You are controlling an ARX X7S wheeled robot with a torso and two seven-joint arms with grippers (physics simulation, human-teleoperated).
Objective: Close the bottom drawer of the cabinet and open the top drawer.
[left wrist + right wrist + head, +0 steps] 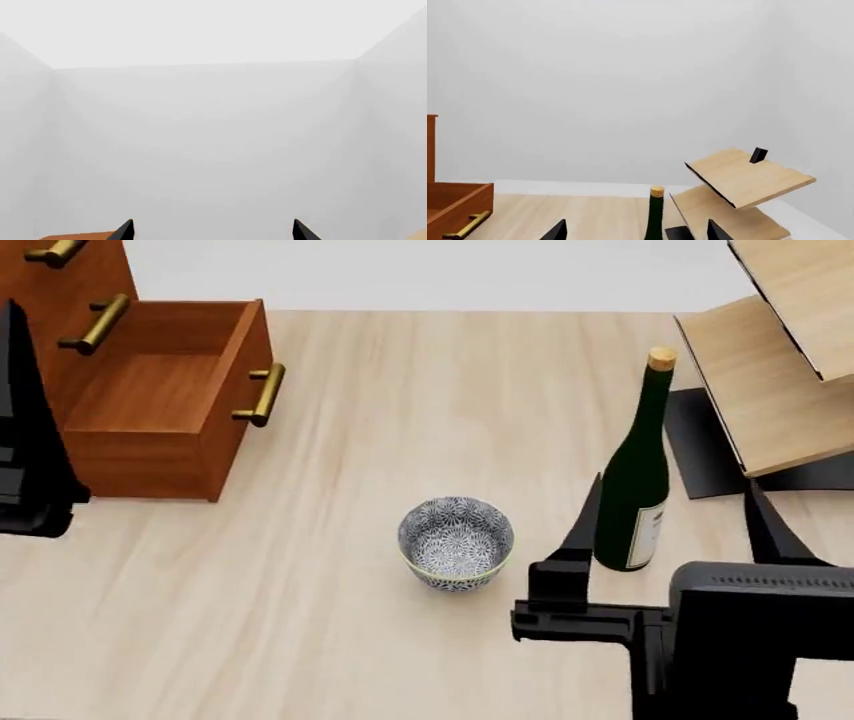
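The cabinet (60,300) is sitting at the desk's (334,640) far left corner, reddish-brown wood. The bottom drawer (167,400) is standing pulled well out, open box empty, its brass bar handle (262,394) facing the desk's middle. The middle drawer's handle (96,323) and the top drawer (54,252) handle are lying close against the cabinet front, so the top drawer is looking shut.

The left gripper (212,231) is pointing at a bare white wall, fingers spread apart, released, nothing between them. In the head view only a dark part of the left arm (30,440) is showing at the left edge, just in front of the cabinet.

The right gripper (674,515) is hovering near the desk's near right area, fingers wide apart, released, grasping nothing. The green wine bottle (638,475) is standing upright between or just beyond those fingers; cannot tell if touching. In the right wrist view the bottle's cork top is sitting between the two fingertips (556,231).

A blue-patterned bowl (455,541) is sitting near the desk's centre, just left of the right gripper, apart from the bottle. A pale wooden rack (774,380) with tilted shelves is standing at the far right corner on a black base.
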